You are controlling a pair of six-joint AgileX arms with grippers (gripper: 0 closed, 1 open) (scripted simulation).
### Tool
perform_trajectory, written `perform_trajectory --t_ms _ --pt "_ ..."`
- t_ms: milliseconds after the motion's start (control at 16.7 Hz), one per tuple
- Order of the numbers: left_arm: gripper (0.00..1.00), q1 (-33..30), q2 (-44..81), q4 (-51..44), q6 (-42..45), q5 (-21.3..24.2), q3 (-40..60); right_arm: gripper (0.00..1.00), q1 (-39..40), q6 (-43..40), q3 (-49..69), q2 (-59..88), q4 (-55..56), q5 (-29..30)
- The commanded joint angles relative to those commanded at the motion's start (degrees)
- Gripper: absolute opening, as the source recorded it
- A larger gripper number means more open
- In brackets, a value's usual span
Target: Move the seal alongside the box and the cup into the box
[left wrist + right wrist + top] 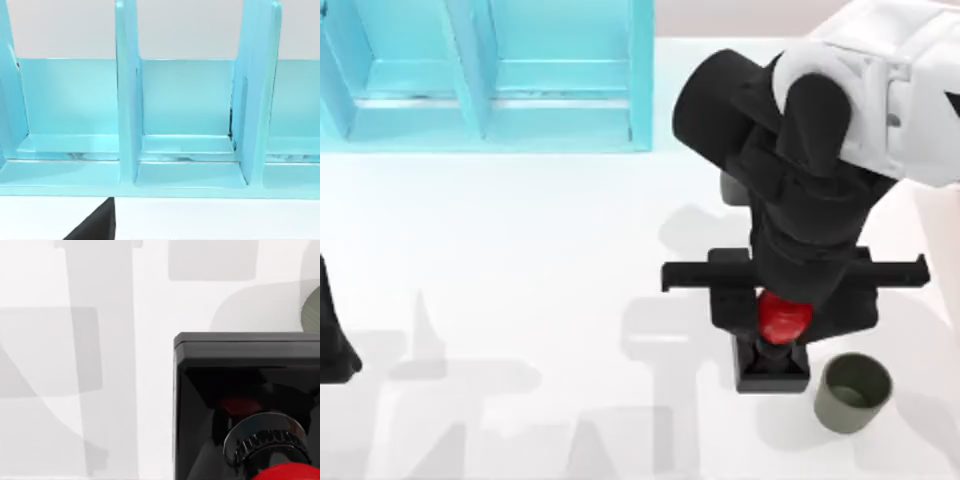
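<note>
White table (520, 280) is below the seal (782, 318), held in my right gripper (785, 335) and lifted clear.

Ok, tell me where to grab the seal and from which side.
Take the seal by its red ball knob, coming straight down from above. It hangs upright with its black square base down, knob uppermost, and the cup sits close at the top view's right, so a low sideways approach looks crowded. The right pincer already holds it.

Bright, soft grey shadows, perhaps overexposed.
</note>
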Motion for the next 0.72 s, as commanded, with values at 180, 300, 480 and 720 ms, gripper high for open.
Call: perform_trajectory --t_ms 180,300,480,720 --pt "1.00 0.0 0.0 0.0 0.0 0.0 0.0 0.00 -3.8 -3.9 3.3 2.1 -1.5 0.0" --pt "1.00 0.0 0.0 0.0 0.0 0.0 0.0 0.00 -9.0 -9.0 7.1 4.5 -3.2 0.0" --pt "1.00 0.0 0.0 0.0 0.0 0.0 0.0 0.00 -19.8 -19.7 13.6 8.7 -6.2 0.1" --pt "1.00 0.0 0.0 0.0 0.0 0.0 0.0 0.00 -32.4 -32.2 21.2 13.0 -9.3 0.1"
